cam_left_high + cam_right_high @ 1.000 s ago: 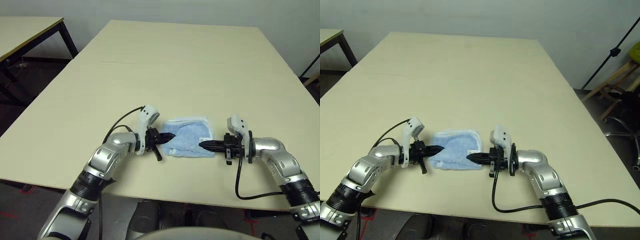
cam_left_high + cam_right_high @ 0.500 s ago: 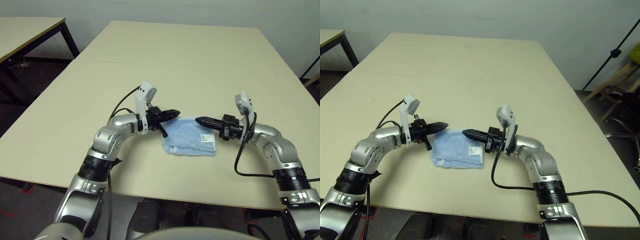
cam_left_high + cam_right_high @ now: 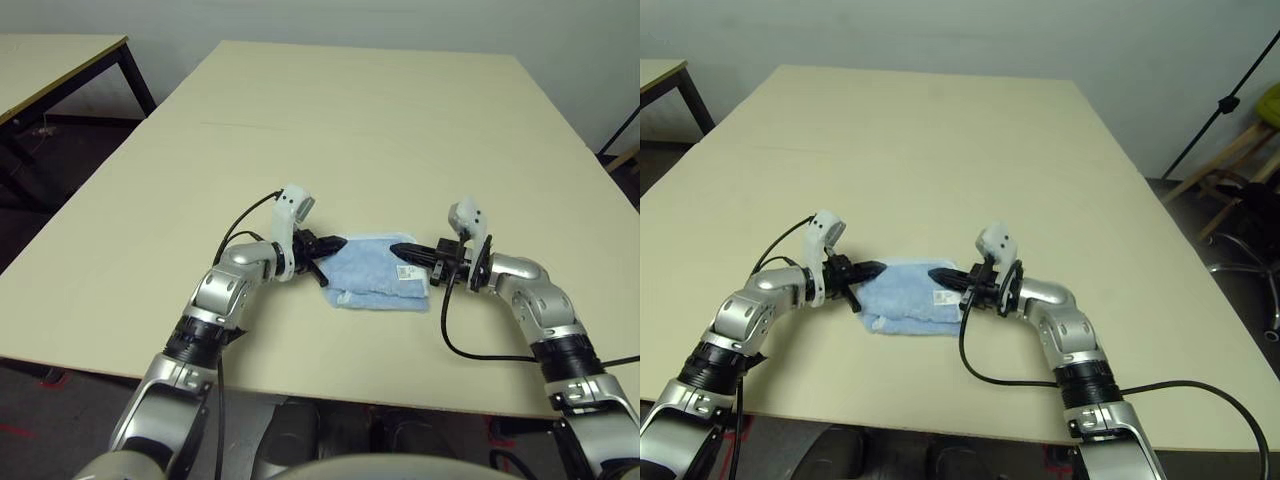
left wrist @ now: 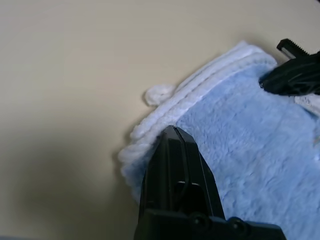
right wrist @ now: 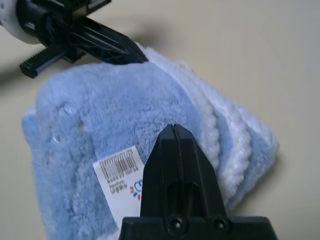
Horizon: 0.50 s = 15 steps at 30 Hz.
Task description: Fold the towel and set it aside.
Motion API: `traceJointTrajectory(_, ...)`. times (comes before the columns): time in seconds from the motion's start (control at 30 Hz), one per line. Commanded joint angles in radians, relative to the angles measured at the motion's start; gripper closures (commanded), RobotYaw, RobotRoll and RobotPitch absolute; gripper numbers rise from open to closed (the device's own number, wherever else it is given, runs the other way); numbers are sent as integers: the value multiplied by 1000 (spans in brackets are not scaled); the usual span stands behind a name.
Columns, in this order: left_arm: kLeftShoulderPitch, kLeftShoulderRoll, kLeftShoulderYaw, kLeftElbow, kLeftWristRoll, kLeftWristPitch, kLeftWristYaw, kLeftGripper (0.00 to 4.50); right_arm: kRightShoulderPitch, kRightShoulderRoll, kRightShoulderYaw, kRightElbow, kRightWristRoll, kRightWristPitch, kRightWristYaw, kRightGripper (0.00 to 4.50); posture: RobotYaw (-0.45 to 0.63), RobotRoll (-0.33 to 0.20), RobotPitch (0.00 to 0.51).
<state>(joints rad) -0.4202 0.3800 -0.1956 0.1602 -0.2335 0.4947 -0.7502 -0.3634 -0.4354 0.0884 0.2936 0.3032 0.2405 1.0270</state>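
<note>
Both pinched-shut, empty claws, left and right, are now at the folded towel's far edge.

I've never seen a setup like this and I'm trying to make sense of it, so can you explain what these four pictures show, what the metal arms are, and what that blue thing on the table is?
It is a humanoid robot working at a pale table. Two pictures come from a pair of cameras on its head, looking down over its own silver arms, so they show the same scene from slightly different spots. The other two come from small cameras on each wrist, looking along that arm's black pincers.

The blue thing is a folded towel, light blue with white edges and a small white label on top. It lies flat near the table's front edge.

The left gripper and the right gripper are both shut, their tips at the towel's far edge, one from each side. Neither seems to hold any cloth, though whether the tips press on it is hard to tell.
</note>
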Motion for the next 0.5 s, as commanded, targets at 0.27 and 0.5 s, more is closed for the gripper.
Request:
traceJointTrajectory(0.27,35,-4,133,-135,-132,-191,-132,2919,13,-4,-225,-189,276,382,-149,2866,161,0,69)
traceJointTrajectory(0.5,64,162,243,-206,-250,-191,-300,371,-6,-142,-379,-344,441,902,-359,210,153,0,79)
